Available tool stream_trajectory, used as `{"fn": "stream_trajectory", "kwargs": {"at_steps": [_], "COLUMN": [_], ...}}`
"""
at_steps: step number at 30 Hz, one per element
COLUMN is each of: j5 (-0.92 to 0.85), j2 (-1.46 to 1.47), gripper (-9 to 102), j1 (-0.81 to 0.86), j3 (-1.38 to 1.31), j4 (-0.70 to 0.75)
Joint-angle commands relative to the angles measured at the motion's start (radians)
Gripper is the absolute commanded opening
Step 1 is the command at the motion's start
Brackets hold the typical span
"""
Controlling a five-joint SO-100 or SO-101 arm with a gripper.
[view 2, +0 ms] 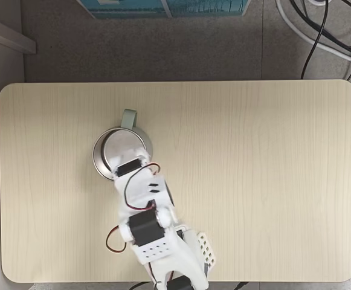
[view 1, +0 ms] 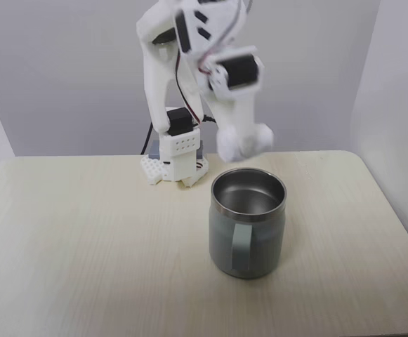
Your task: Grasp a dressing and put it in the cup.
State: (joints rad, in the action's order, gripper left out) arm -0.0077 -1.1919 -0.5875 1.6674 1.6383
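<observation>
One cup (view 1: 248, 232) is recorded on the pale wooden table (view 1: 84, 239) in a fixed view, directly below the gripper (view 1: 242, 144), with a clear gap between its shiny rim and the fingertips. The cup's handle is turned toward the camera. A rounded white mass is seen at the gripper tips; motion blur prevents it from being told apart as dressing or fingers, so the state of the jaws cannot be determined. The arm base (view 1: 175, 158) is noted behind the gripper, at the far table edge. In another fixed view, from above, the cup (view 2: 112, 148) is partly covered by the wrist, the gripper (view 2: 127, 164) being placed over its lower right rim; the handle points away from the arm base (view 2: 175, 254).
</observation>
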Motion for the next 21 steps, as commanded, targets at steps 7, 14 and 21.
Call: {"fn": "stream_trajectory", "kwargs": {"at_steps": [7,14,21], "j5": [-0.028,-0.044,-0.058], "j2": [-0.021,-0.06,-0.021], "gripper": [0,0,0], "j1": [-0.069,-0.074,-0.066], "j3": [-0.161,-0.249,-0.301], "j4": [-0.138,-0.195,-0.204]}}
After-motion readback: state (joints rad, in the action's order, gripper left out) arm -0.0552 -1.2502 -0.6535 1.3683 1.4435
